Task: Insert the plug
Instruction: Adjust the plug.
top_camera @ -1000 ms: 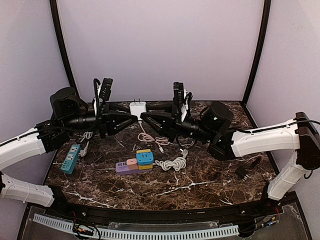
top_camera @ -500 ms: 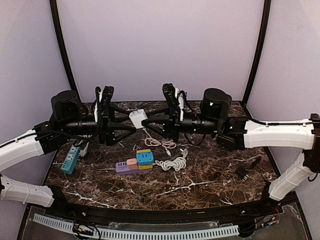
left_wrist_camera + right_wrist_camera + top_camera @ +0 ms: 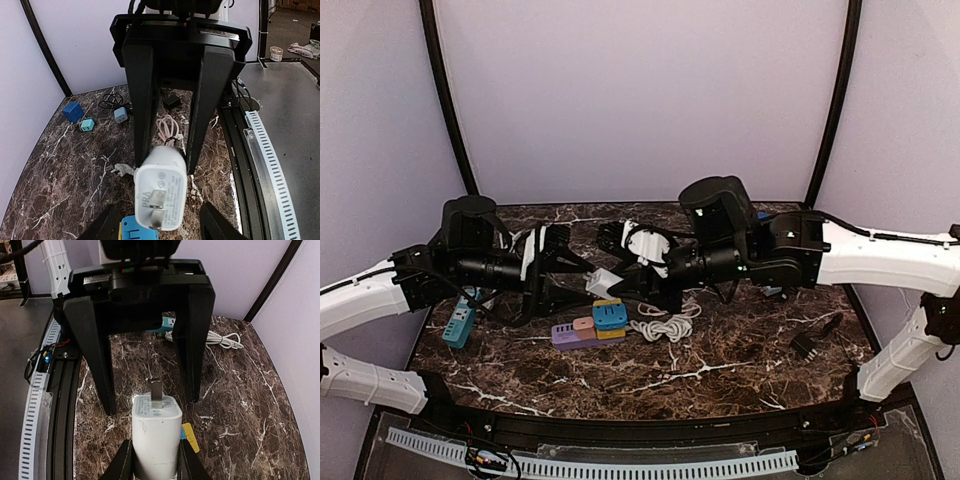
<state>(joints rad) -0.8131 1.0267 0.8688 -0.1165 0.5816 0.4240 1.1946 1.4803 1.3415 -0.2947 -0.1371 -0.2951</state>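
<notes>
While in right gripper (image 3: 154,462), plug (image 3: 155,430) near strip (image 3: 590,327)

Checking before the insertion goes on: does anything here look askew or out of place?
The white charger, clamped in the right gripper, stands out: its prongs point across at the open left gripper rather than down toward the coloured power strip beneath. Nothing looks spilled or damaged.

This looks like a robot test booth in a lab. Plain purple walls (image 3: 640,100) and black poles (image 3: 445,100) stand behind the left claw (image 3: 578,280) and the right claw (image 3: 620,278), and a dark marble table (image 3: 720,380) lies under them. A white cable track (image 3: 620,467) runs along the near edge.
</notes>
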